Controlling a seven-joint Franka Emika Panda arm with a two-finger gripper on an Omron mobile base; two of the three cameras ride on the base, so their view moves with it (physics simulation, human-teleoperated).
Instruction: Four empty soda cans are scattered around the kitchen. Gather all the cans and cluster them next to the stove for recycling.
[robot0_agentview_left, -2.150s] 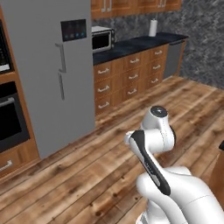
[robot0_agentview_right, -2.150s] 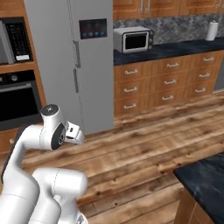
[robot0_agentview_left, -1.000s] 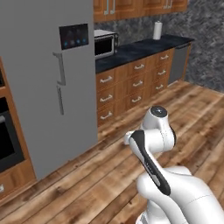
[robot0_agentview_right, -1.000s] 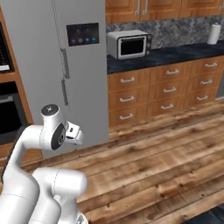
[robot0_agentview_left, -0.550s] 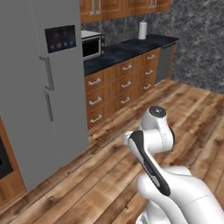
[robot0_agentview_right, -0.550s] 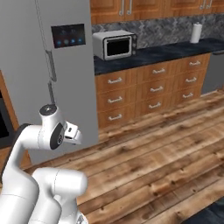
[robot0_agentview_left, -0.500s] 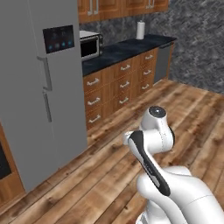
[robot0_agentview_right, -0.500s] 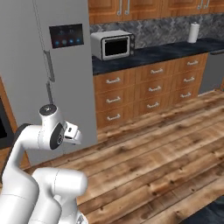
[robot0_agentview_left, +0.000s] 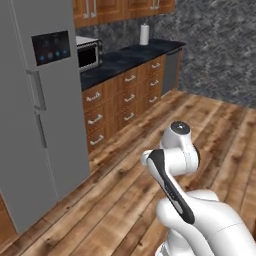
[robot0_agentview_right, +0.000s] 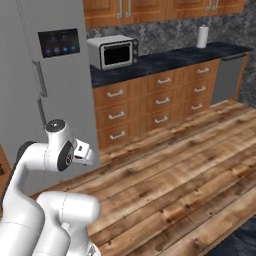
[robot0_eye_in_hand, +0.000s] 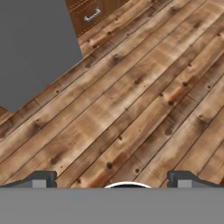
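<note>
**Soda cans: gripper state and surroundings**

The gripper (robot0_eye_in_hand: 112, 178) is held wide open, with nothing between the jaws. Its two dark fingertips (robot0_eye_in_hand: 41, 178) are seen far apart at the lower edge of the hand view. It is pointed down at a wooden plank floor (robot0_eye_in_hand: 131, 96), well above the boards and touching nothing.

The arm (robot0_agentview_left: 170, 180) is folded close over the base, with the hand tucked low in front of it.

A tall grey refrigerator (robot0_agentview_left: 35, 125) is located ahead and to the left of the arm; a dark display panel (robot0_agentview_left: 50, 48) is set in its door. Its lower corner is seen at the upper left of the hand view.

To the right of the refrigerator, a run of wooden drawers (robot0_agentview_right: 150, 107) is topped by a dark counter (robot0_agentview_right: 165, 59). A silver toaster oven is placed on the counter just beside the refrigerator. A white paper towel roll (robot0_agentview_right: 202, 36) is stood upright at the far end, above a grey dishwasher (robot0_agentview_right: 227, 79).

The position of the soda cans and of the stove cannot be told.
</note>
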